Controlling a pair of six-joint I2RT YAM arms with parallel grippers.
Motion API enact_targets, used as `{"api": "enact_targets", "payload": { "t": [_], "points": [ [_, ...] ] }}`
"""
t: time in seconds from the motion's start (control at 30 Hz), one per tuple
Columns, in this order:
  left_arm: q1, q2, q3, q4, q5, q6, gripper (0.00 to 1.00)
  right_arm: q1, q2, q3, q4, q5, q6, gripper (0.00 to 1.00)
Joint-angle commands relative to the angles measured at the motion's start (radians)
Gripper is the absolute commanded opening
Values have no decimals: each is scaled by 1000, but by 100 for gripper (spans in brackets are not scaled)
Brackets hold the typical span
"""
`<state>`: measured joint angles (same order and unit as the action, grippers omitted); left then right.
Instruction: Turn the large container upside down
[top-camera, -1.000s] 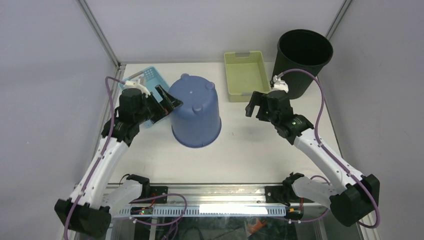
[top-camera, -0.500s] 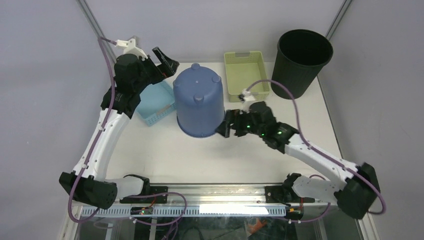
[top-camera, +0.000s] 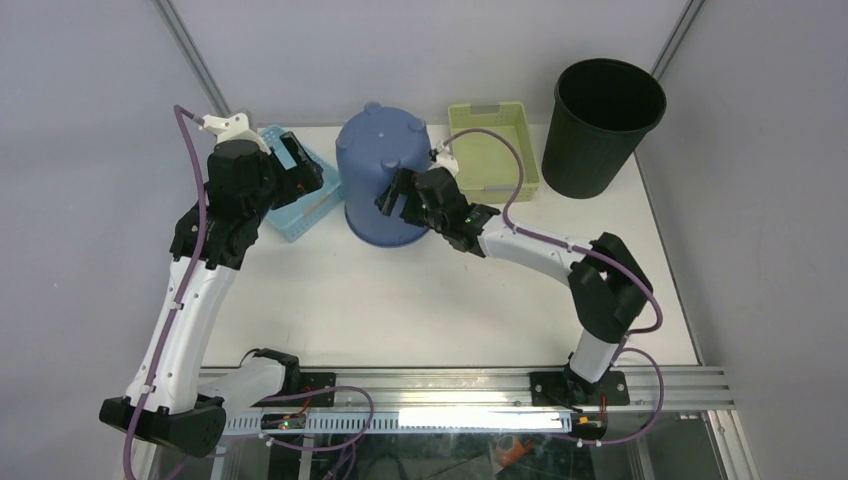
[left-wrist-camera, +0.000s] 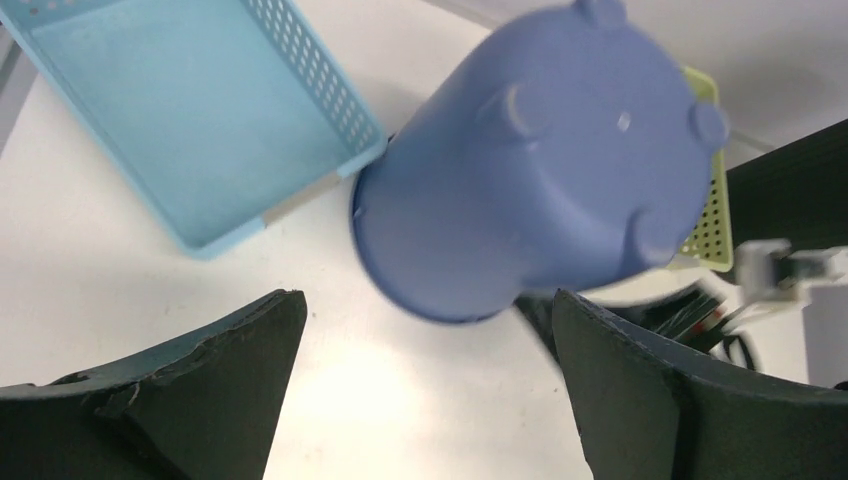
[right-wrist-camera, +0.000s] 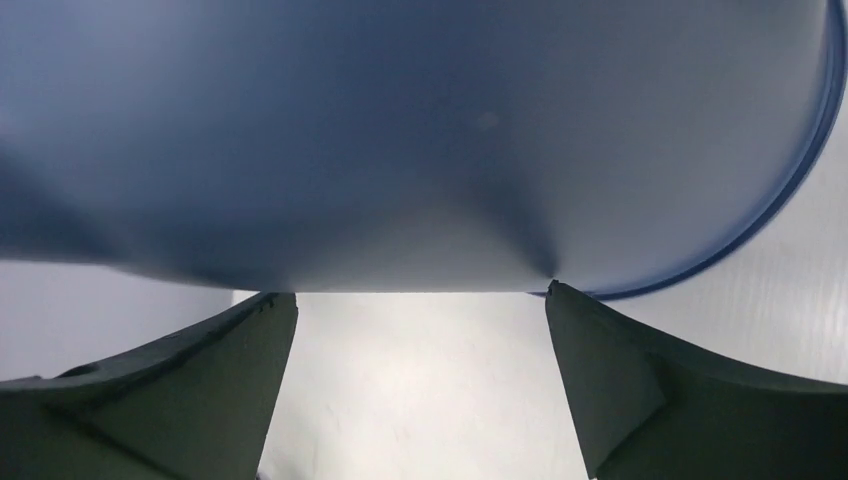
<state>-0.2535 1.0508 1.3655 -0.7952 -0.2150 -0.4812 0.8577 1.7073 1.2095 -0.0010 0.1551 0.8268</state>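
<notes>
Large container (top-camera: 380, 170) stands between basket (left-wrist-camera: 150, 120) and right claw (top-camera: 398, 200).

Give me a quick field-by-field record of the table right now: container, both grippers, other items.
container: large blue plastic bucket, footed base up, mouth toward the table
left gripper: open, over the light blue perforated basket, apart from the bucket
right gripper: open, at the bucket's lower wall; contact unclear
others: green plastic tray; black round bin, upright

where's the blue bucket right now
Top view: the blue bucket stands base-up at the far middle of the table, between the light blue basket and the green tray.
</notes>
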Motion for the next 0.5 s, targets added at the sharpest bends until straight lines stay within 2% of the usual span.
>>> {"api": "enact_targets", "payload": {
  "t": [0.0, 0.07, 0.2, 0.27, 0.37, 0.47],
  "points": [
    [4, 1, -17, -56, -54, 29, 99, -18, 41, 159, 18, 183, 54, 99],
    [5, 5, -33, -57, -70, 30, 99, -7, 26, 128, 16, 160, 26, 99],
    [6, 44, -62, -55, -62, 29, 99, 34, -25, -21, 146, 134, 64, 99],
    [6, 69, -80, -55, -42, 21, 99, 41, -15, -33, 173, 132, 73, 99],
    [8, 87, -121, -31, -48, 20, 99, 31, 53, 51, 173, 132, 73, 99],
    [21, 115, -144, -10, -48, 43, 99, -13, 157, 203, 185, 132, 73, 99]
  ]
}}
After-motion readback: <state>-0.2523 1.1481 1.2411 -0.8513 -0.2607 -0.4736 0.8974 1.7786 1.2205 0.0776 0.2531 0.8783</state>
